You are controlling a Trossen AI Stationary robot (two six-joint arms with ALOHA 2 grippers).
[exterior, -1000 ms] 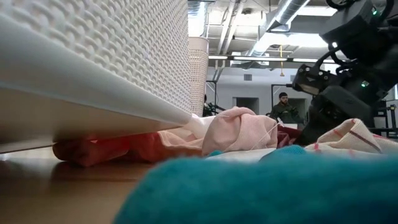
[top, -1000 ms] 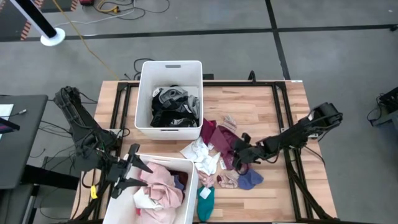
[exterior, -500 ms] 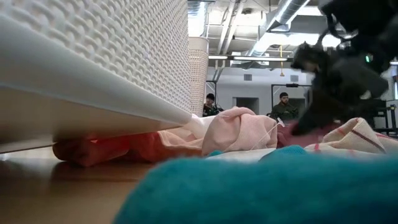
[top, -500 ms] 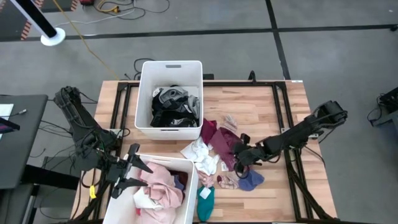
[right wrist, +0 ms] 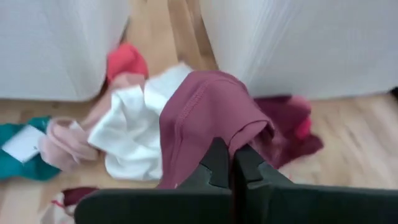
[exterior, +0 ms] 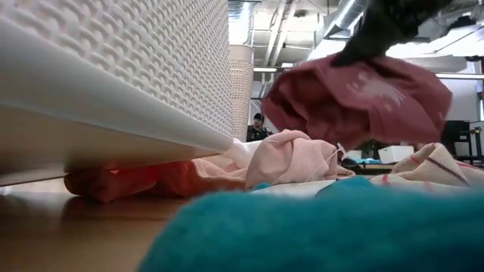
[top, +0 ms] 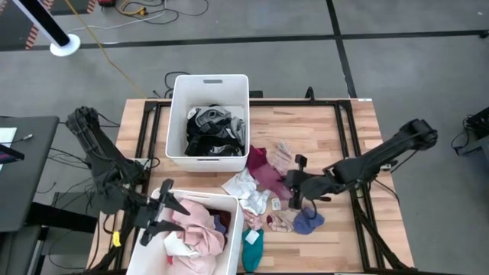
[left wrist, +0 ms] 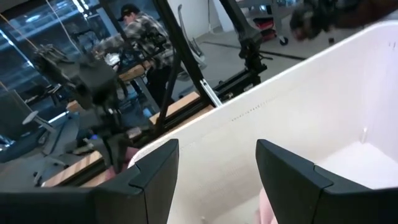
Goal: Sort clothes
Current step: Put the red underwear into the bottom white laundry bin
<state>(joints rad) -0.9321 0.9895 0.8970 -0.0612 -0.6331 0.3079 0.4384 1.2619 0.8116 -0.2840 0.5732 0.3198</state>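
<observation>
Right arm reaches from right edge toward frame centre in high view, right gripper (top: pixel 293 186) just right of centre, fingers (right wrist: pixel 219 163) pinched together. Left arm at lower left, left gripper (top: pixel 170 215) near bottom edge, fingers (left wrist: pixel 153 169) spread apart, holding nothing.

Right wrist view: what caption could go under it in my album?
Right tool shut on a maroon garment, lifted above white and pink clothes.

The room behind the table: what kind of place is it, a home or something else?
Probably a robotics lab or workshop, not a home: a bare concrete floor with loose cables, exposed ceiling ducts, and a person at a workbench behind more metal rigs.
</observation>
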